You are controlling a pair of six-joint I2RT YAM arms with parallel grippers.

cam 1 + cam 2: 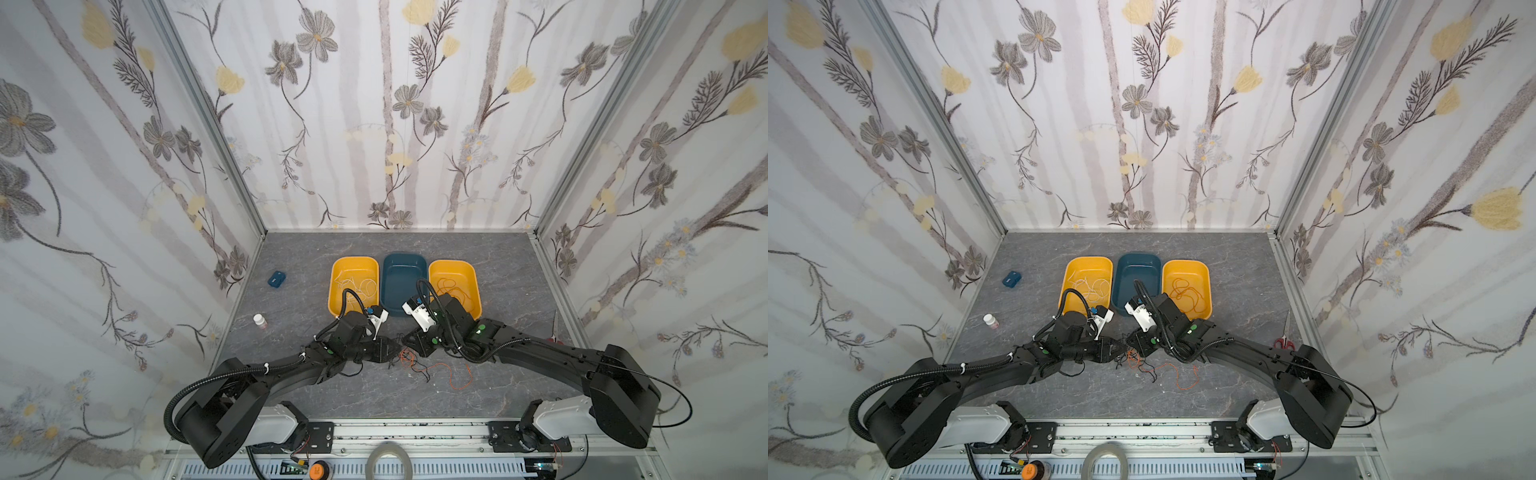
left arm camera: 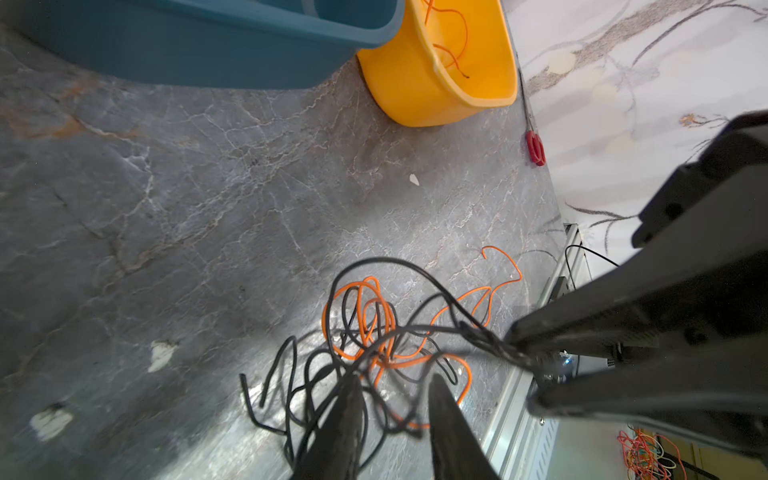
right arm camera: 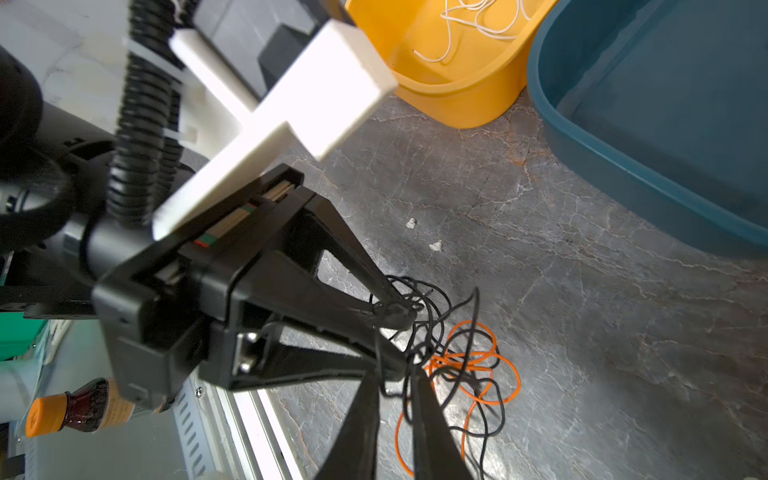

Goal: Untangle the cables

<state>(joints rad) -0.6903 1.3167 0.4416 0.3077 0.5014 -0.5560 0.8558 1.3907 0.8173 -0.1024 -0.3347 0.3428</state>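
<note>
Two robot hands meet over a knot of cables (image 1: 409,361) near the front middle of the grey bench (image 1: 498,291), seen in both top views. The left hand (image 2: 395,376) points down into the knot with its jaws a narrow gap apart and black strands threaded around and between them. The right hand (image 3: 397,374), tip to tip with it, is also slightly parted, and a twisted black strand runs into its gap. Neither visibly clamps anything. The knot is black and orange wire looped together and lying on the bench, with one loose orange tail (image 1: 457,374) curling away to the right. Three tubs sit side by side behind the hands. A yellow tub (image 1: 353,266) on the left holds white cable (image 1: 361,286), the blue tub (image 1: 405,259) in the middle shows nothing inside, and the other yellow tub (image 1: 453,266) holds orange cable (image 1: 451,286). A small bottle (image 1: 259,321) and a blue box (image 1: 276,278) lie well apart at the left, and red-handled scissors (image 1: 1283,340) lie by the right wall.
</note>
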